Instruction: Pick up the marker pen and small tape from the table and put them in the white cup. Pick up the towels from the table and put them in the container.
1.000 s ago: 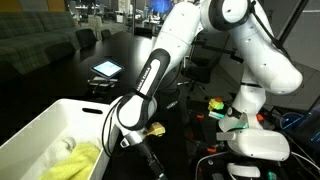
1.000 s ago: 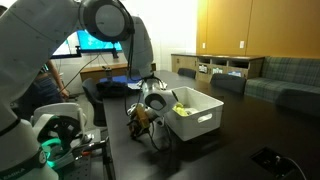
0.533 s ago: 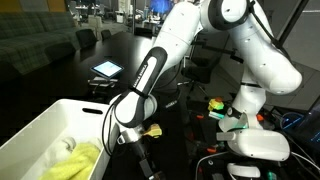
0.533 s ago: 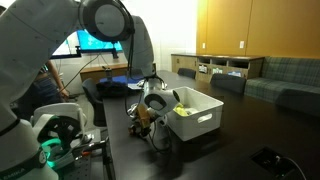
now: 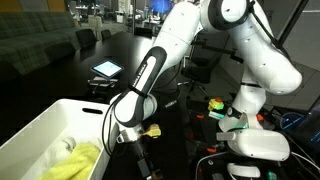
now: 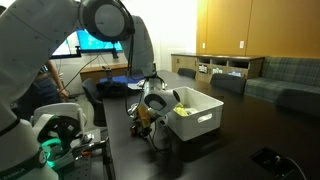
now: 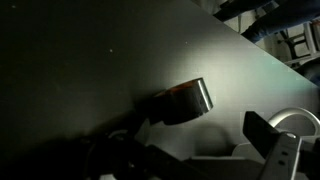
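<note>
The jaws are standing spread in the wrist view. One fingertip (image 7: 190, 98) is sitting toward the lower left and its partner is toward the lower right, with what looks like the small tape showing in the gap. The gripper (image 7: 228, 118) is pinching nothing and is hanging low over the tabletop.

The arm (image 5: 165, 55) is bending down from the upper right in one exterior view and from the upper left in the other. It is putting the wrist just beside the near wall of the container (image 5: 35, 140), outside it, not over its opening. A small yellow thing (image 5: 152, 129) is showing just beside the wrist, too blurred to name.

The container is filling the lower left of an exterior view and sitting at centre in an exterior view (image 6: 200, 122). The yellow-green towel (image 5: 78, 160) is lying crumpled inside it, against the bottom. A paler bundle is lying just above it in the frame; whether that is the white towel I cannot tell. The marker pen and white cup are not making themselves out anywhere.

Judging by this, the towel step is looking done or nearly so, and the empty jaws are reaching for a next target. The next move is calling for lining up the open jaws on the small tape and closing on it.
</note>
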You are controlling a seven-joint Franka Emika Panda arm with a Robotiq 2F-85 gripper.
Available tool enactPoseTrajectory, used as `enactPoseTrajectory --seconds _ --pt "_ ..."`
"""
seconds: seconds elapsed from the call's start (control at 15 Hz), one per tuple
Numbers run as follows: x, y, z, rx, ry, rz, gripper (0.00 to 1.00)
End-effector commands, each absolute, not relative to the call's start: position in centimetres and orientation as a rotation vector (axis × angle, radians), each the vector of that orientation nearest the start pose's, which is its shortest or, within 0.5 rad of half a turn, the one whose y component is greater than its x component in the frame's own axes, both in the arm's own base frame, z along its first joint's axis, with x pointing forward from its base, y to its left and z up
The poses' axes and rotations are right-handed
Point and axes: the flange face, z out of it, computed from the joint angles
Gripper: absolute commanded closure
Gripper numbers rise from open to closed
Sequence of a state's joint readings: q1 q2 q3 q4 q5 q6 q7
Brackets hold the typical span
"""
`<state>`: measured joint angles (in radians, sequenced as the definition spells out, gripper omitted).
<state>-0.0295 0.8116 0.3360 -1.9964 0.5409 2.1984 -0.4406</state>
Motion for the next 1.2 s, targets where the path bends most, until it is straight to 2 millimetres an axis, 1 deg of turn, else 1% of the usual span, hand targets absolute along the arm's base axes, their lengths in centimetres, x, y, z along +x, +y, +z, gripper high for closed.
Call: enactPoseTrajectory --seconds 0.0,0.07,0.47,0.53,0.6,0.67,0.8,1.0,1.13 --pt "49.2 18.9 3.6 -2.458 -0.313 0.667 0.0" --pt "47.4 18.9 4.3 -2.488 -0.322 0.678 0.0" --pt "45.9 18.4 4.1 -2.596 -0.283 0.8 0.0" --pt "45.7 19.7 4.0 -2.602 -0.279 0.805 0.0" --pt "45.5 19.8 4.0 -2.608 -0.274 0.815 0.18" --pt "45.4 20.0 4.0 -2.615 -0.253 0.82 0.27" --pt "45.5 20.6 4.1 -2.636 -0.218 0.82 0.41" --pt "45.6 21.0 4.1 -2.656 -0.145 0.817 0.66" --pt "45.7 21.1 4.1 -2.667 -0.105 0.808 0.78"
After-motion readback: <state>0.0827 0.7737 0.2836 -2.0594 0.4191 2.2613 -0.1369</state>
